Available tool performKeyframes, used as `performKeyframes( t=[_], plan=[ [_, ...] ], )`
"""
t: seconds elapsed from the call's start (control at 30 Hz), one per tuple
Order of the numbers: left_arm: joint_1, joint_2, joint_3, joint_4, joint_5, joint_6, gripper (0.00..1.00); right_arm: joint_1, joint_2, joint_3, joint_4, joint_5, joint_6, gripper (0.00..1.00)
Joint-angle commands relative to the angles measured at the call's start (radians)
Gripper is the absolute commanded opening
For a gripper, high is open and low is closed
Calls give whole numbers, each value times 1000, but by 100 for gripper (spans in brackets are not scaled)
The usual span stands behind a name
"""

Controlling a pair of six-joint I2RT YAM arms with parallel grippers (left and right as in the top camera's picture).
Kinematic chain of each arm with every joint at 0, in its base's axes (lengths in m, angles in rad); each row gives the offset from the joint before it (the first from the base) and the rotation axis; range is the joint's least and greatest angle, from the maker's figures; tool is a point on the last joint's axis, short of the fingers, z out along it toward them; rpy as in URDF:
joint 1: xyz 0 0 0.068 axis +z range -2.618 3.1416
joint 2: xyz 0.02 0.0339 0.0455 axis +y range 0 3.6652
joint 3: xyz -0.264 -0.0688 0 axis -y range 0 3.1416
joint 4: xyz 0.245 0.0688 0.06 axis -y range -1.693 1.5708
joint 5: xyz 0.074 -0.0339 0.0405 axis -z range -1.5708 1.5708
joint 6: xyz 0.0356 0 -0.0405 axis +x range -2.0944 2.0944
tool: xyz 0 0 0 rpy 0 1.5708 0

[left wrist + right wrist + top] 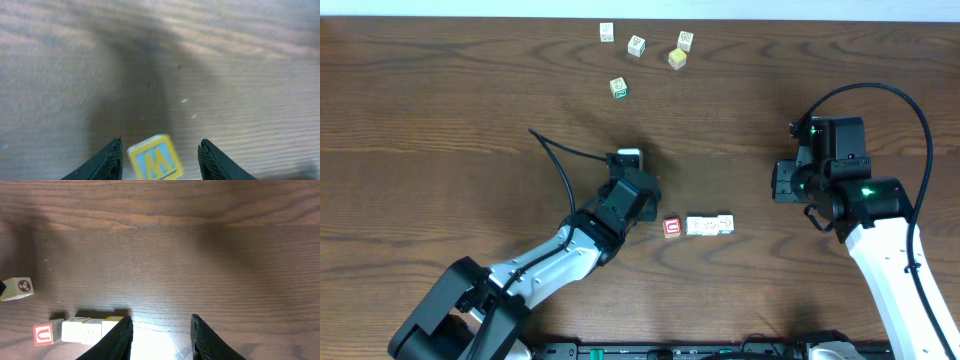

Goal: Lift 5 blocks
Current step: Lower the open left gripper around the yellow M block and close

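Sitting on the table below the left jaws is a yellow-orange wooden cube with a yellow M. The jaws stand partly open, and a sliver of tabletop shows on each side, so they do not grip it. To its near right lies a line of 4: a red-bordered cube, then 3 whitish cubes. The right jaws, partly open and holding nothing, hang over the tabletop right of that line. A green-bordered cube and 4 pale cubes sit near the far edge.
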Motion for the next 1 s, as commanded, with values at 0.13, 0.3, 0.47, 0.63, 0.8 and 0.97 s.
performKeyframes(
  t=[0.13,0.3,0.47,0.63,0.8,0.97],
  plan=[
    [1,8,31,6,-15,-5,49,-13,3,18,5,-5,11,35],
    [-2,45,41,-3,-16,-54,49,-13,3,18,5,-4,18,35],
    [-39,138,126,-77,-17,-52,49,-13,3,18,5,-4,18,35],
    [-50,201,183,-115,-21,-45,49,-13,3,18,2,-4,18,35],
    [-48,201,183,-120,-29,-45,49,-13,3,18,2,-4,18,35],
    [-48,199,183,-140,-28,13,49,-13,3,18,2,-4,18,35]
  ],
)
